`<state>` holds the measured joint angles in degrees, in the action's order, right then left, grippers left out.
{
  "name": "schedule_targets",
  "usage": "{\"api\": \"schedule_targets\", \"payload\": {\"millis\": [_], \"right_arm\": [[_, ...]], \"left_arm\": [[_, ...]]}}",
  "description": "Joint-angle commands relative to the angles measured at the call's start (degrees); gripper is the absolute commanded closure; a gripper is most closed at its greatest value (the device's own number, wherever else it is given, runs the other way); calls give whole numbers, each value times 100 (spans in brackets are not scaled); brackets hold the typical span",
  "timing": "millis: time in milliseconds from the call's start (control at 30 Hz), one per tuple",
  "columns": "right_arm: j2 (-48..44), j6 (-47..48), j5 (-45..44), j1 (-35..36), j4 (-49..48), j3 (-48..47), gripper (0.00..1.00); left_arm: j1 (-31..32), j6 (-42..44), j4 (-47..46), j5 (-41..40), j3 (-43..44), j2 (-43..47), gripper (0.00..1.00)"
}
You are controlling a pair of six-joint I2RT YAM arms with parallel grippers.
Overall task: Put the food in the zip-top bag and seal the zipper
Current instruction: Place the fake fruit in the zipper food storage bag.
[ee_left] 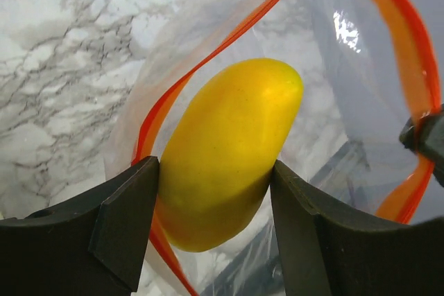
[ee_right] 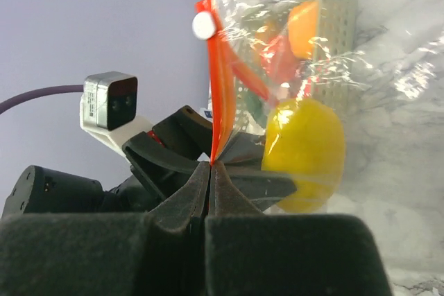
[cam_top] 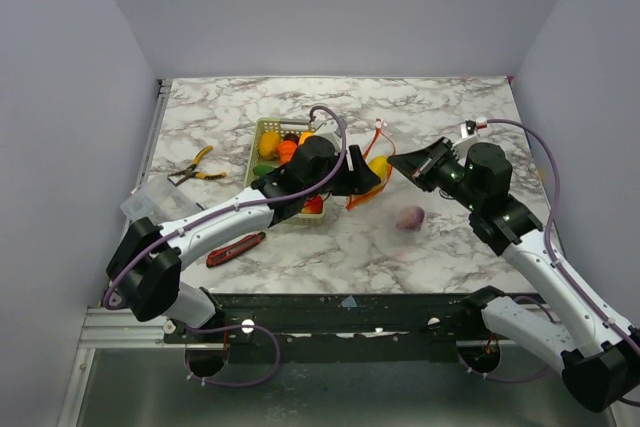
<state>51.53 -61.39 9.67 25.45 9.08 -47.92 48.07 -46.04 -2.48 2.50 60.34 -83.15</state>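
My left gripper is shut on a yellow toy fruit and holds it at the open mouth of the clear zip-top bag. The orange-red zipper loops around the fruit. My right gripper is shut on the zipper and holds the bag's mouth up; the yellow fruit shows through the plastic. In the top view the left gripper meets the bag and the right gripper at mid-table. A purple toy lies on the table.
A pale green mesh basket with more toy food stands behind the left arm. A red-and-black utility knife lies near the front left. Yellow-handled pliers lie at the left. The marble table is walled on three sides.
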Motion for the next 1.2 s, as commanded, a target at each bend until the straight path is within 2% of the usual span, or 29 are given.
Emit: {"api": "schedule_targets", "payload": {"millis": [0, 100, 267, 333, 467, 500, 533, 700, 800, 900, 1000, 1067, 1167], "right_arm": [[-69, 216, -99, 35, -397, 266, 100], [-11, 146, 44, 31, -522, 406, 100], [6, 65, 89, 38, -490, 453, 100], [8, 27, 93, 37, -457, 417, 100], [33, -80, -90, 35, -220, 338, 100], [15, -95, -185, 35, -162, 344, 100], [-1, -146, -272, 31, -121, 356, 100], [-28, 22, -548, 30, 274, 271, 100], [3, 217, -615, 29, 468, 162, 100], [180, 464, -619, 22, 825, -117, 100], [249, 584, -628, 30, 1005, -269, 100], [253, 649, -603, 26, 1067, -346, 100], [286, 735, -495, 34, 1133, -439, 100]], "left_arm": [[0, -134, 1005, 218, 247, 29, 100], [0, -71, 1425, 303, 727, -175, 100], [-91, -574, 1809, 337, 1197, -484, 100], [-143, -785, 1818, 417, 1340, -611, 94], [-232, -1245, 1755, 658, 1488, -742, 52], [-233, -1227, 1672, 676, 1481, -707, 25], [-232, -1146, 1647, 699, 1473, -647, 15], [-279, -210, 1598, 1159, 1337, -78, 11], [-281, 453, 1887, 1236, 1245, 308, 17], [-286, 977, 1979, 918, 891, 717, 22], [-324, 1106, 1897, 664, 436, 916, 20], [-324, 994, 1658, 902, 185, 845, 17], [-325, 716, 1308, 1398, 85, 533, 19]]}}
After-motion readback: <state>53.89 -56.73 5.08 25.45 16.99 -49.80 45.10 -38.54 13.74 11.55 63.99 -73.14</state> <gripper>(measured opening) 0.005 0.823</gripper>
